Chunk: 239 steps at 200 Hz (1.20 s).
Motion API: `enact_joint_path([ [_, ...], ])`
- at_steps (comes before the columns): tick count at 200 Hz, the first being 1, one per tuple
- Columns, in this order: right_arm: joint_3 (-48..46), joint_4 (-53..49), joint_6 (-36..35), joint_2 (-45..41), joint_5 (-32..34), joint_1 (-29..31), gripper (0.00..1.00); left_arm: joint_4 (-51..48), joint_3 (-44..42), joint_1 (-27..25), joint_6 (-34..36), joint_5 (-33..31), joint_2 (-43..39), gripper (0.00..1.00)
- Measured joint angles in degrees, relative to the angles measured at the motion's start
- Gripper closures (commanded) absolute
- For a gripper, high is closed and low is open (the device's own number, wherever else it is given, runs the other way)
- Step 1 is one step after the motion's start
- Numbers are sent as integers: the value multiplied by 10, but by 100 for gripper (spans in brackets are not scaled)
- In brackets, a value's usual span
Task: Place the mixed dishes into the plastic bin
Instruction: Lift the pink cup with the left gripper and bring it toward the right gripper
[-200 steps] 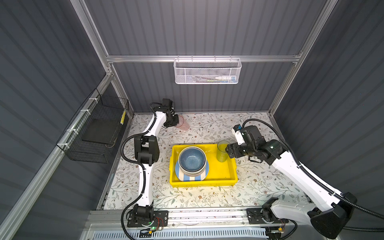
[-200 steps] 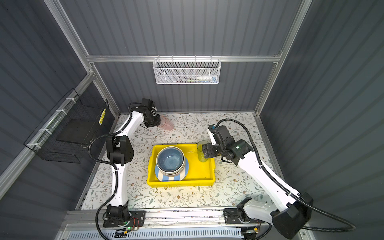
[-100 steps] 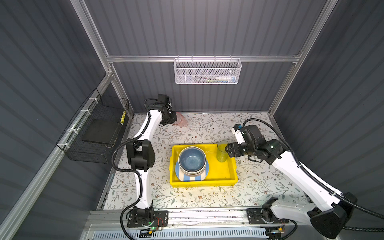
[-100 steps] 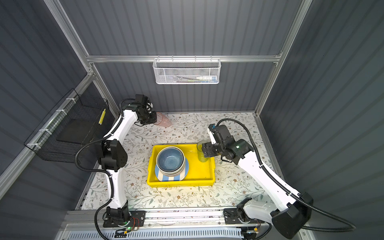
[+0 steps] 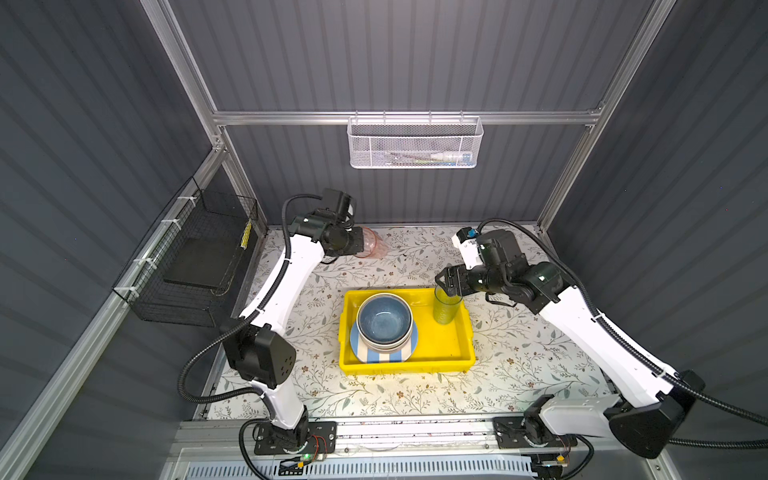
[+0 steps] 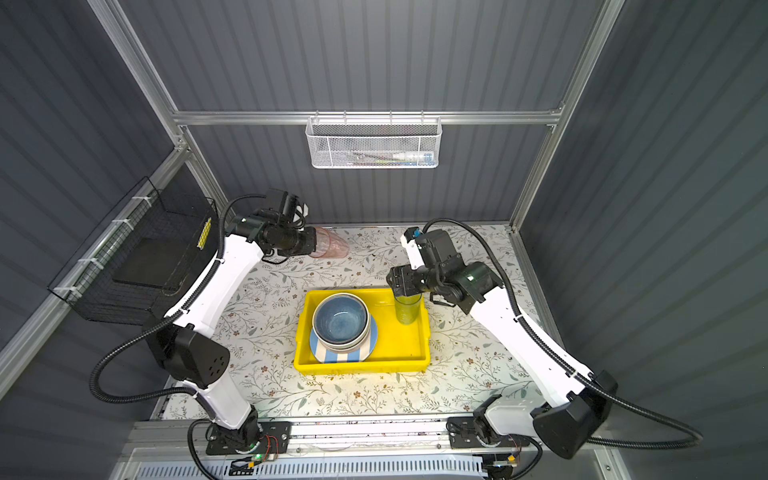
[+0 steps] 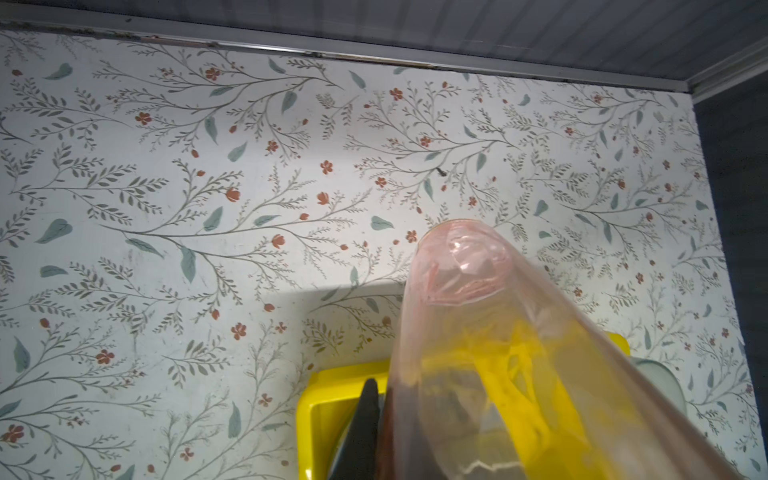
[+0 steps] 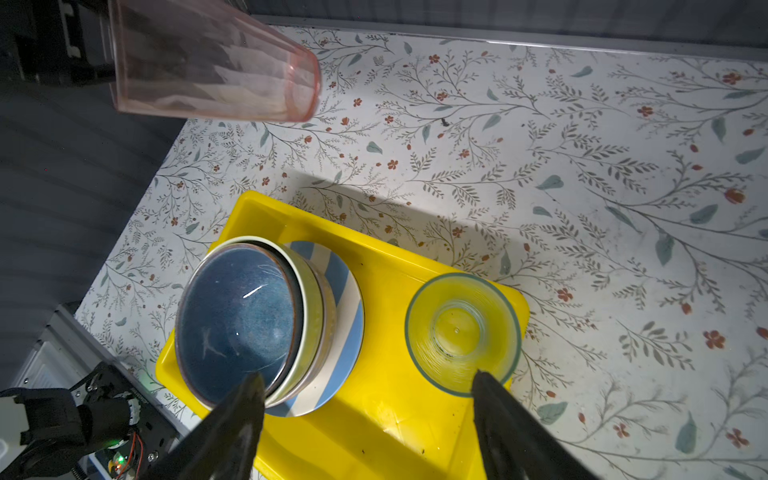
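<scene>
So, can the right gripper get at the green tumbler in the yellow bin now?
Probably yes. The right gripper hangs open just above the green tumbler, upright in the yellow bin. The bowl stack stands apart, and the left gripper, shut on the pink tumbler, is far off.

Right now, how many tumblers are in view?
2. Pink tumbler sideways in the left end effector near the back wall; green tumbler upright in the yellow bin's far-right corner.

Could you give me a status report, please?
Left gripper shut on pink tumbler, held sideways, outside yellow bin. Right gripper open over green tumbler, upright in bin. Bowls, striped plate in too. Nothing in the way.
</scene>
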Motion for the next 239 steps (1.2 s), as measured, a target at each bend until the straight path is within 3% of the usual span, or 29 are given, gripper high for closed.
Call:
enact_joint_path([
  [70,86,14,3,51,-31,31,23,-56,3,-116,-81,-129,-22,100],
  [116,109,17,10,75,-31,39,25,-63,23,-186,-111,-170,-3,100],
  [155,110,17,12,89,-19,39,28,-65,49,-202,-115,-185,23,100],
  [239,129,22,21,130,42,45,43,-67,75,-215,-114,-196,40,100],
])
